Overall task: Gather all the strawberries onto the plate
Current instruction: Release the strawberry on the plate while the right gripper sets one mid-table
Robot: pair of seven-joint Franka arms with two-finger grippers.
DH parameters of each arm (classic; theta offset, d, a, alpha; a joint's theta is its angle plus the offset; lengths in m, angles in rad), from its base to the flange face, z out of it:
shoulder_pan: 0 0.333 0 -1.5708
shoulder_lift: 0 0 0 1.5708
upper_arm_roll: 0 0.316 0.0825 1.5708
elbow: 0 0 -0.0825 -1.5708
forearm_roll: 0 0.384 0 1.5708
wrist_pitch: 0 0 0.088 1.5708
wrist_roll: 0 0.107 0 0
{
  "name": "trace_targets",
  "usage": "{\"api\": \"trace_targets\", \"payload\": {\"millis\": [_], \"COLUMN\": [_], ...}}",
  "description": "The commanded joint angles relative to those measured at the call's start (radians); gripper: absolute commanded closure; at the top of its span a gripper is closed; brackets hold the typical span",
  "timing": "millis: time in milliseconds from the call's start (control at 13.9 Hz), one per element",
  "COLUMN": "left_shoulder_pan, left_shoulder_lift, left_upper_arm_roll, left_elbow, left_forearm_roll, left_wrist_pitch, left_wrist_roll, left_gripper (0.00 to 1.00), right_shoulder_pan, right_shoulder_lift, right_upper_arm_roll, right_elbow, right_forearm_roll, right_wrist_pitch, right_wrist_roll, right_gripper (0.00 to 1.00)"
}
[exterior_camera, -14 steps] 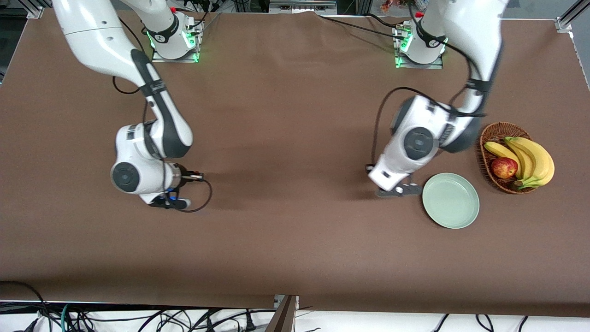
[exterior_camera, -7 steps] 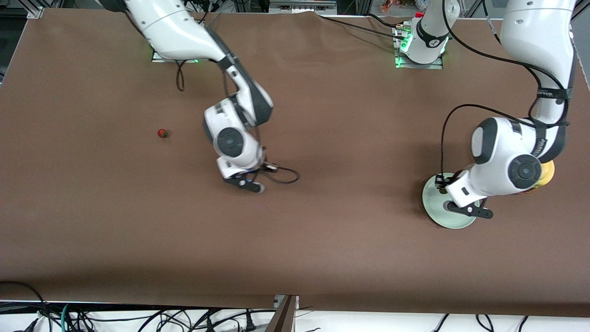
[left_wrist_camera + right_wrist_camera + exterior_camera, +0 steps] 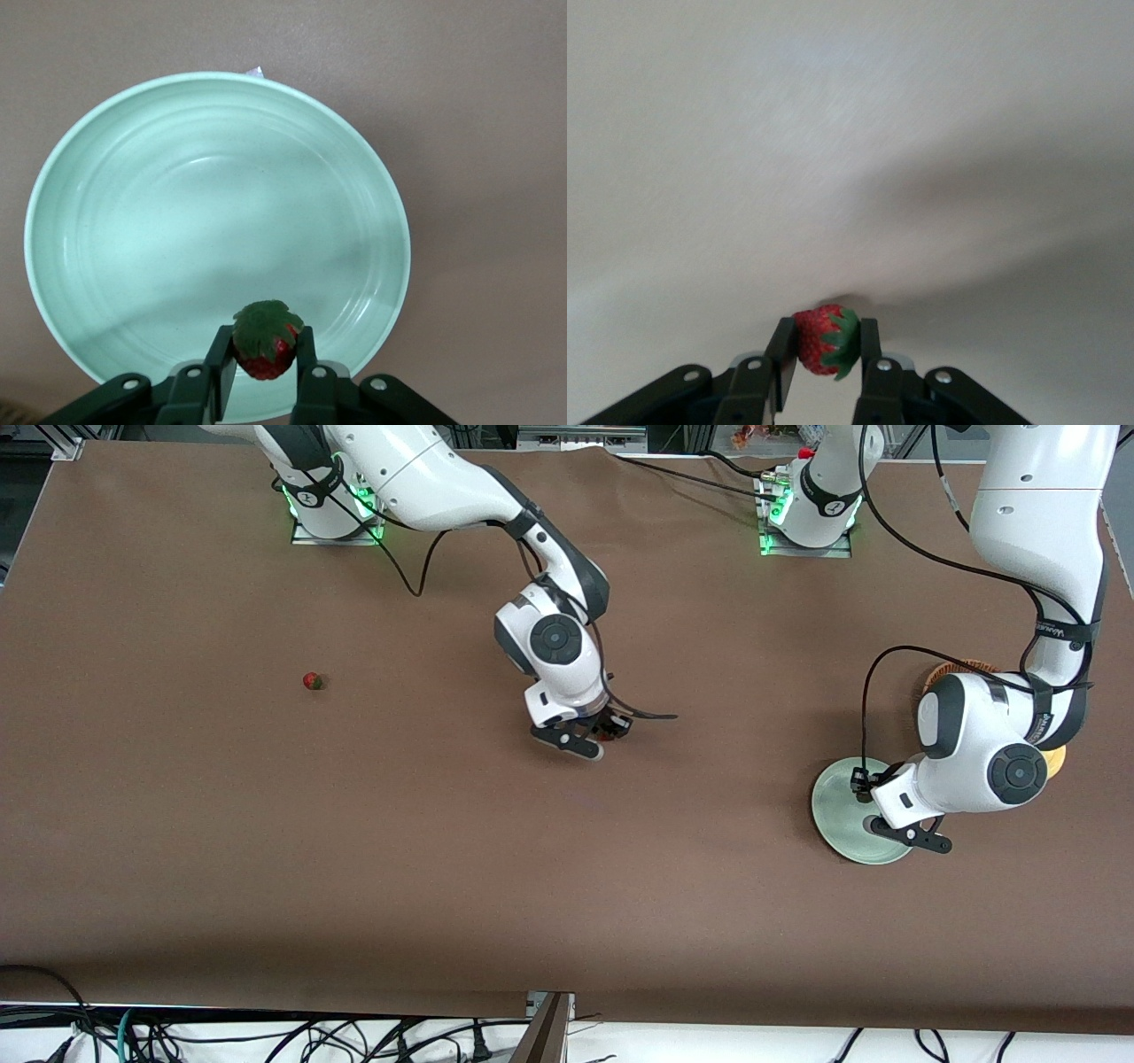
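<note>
My left gripper [image 3: 873, 806] is over the pale mint-green plate [image 3: 837, 815]. In the left wrist view the gripper [image 3: 264, 332] is shut on a strawberry [image 3: 266, 347], leafy top up, above the bare plate [image 3: 177, 204] near its rim. My right gripper [image 3: 595, 735] is over the middle of the table. It is shut on a second strawberry [image 3: 605, 735], which the right wrist view shows between the fingers [image 3: 819, 343], close above the brown cloth. A third strawberry [image 3: 312, 681] lies on the cloth toward the right arm's end.
The brown wicker basket [image 3: 952, 669] stands beside the plate at the left arm's end, mostly hidden by the left arm. A bit of yellow banana [image 3: 1056, 760] shows past the arm. A cable loops from the right wrist.
My right arm has swung from its own end of the table to the middle, carrying a strawberry. My left gripper has moved from beside the plate to over it.
</note>
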Motion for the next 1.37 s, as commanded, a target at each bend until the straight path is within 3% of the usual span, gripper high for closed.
{"api": "trace_targets", "payload": {"millis": [0,72,144,216,289,361,721,793,1010,1226,1298], "left_shoulder_pan": [0.01,0.011,0.014,0.014,0.014,0.013,0.004,-0.001,0.001,-0.019,-0.056], "left_shoulder_lift": [0.002,0.017,0.02,0.023,0.028,0.028,-0.026,-0.046,-0.063,-0.058,-0.052], "left_upper_arm_roll": [-0.009,-0.009,-0.009,-0.009,-0.009,-0.01,-0.026,-0.036,-0.154,-0.279,-0.29], "left_elbow": [0.004,0.004,-0.001,-0.007,-0.007,-0.007,0.008,0.01,0.008,0.011,0.017], "left_forearm_roll": [0.022,0.022,0.022,0.022,0.022,0.022,0.005,-0.013,-0.061,-0.055,-0.046], "left_wrist_pitch": [0.0,0.003,0.013,0.015,0.015,0.015,-0.037,-0.062,-0.103,-0.094,-0.077], "left_wrist_roll": [0.018,0.018,0.018,0.018,0.018,0.017,0.001,-0.003,-0.144,-0.453,-0.555], "left_gripper": [0.63,0.62,0.5,0.47,0.33,0.03,0.0,0.0,0.0,0.0,0.0], "right_shoulder_pan": [0.045,0.047,0.046,0.043,0.03,0.009,-0.164,-0.178,-0.18,-0.181,-0.181], "right_shoulder_lift": [0.054,0.054,0.052,0.045,0.031,0.016,-0.109,-0.13,-0.165,-0.201,-0.211], "right_upper_arm_roll": [-0.011,-0.011,-0.013,-0.017,-0.02,-0.024,-0.043,-0.085,-0.242,-0.381,-0.417], "right_elbow": [0.039,0.039,0.039,0.041,0.041,0.044,0.039,0.035,0.023,-0.069,-0.108], "right_forearm_roll": [0.01,0.01,0.005,-0.001,-0.002,-0.004,-0.007,-0.007,-0.005,-0.004,-0.004], "right_wrist_pitch": [0.07,0.07,0.064,0.061,0.04,-0.015,-0.395,-0.475,-0.705,-0.755,-0.75], "right_wrist_roll": [0.025,0.025,0.02,0.01,0.005,-0.01,-0.431,-0.532,-0.796,-0.968,-1.019], "right_gripper": [0.8,0.55,0.03,0.0,0.0,0.0,0.0,0.0,0.0,0.0,0.0]}}
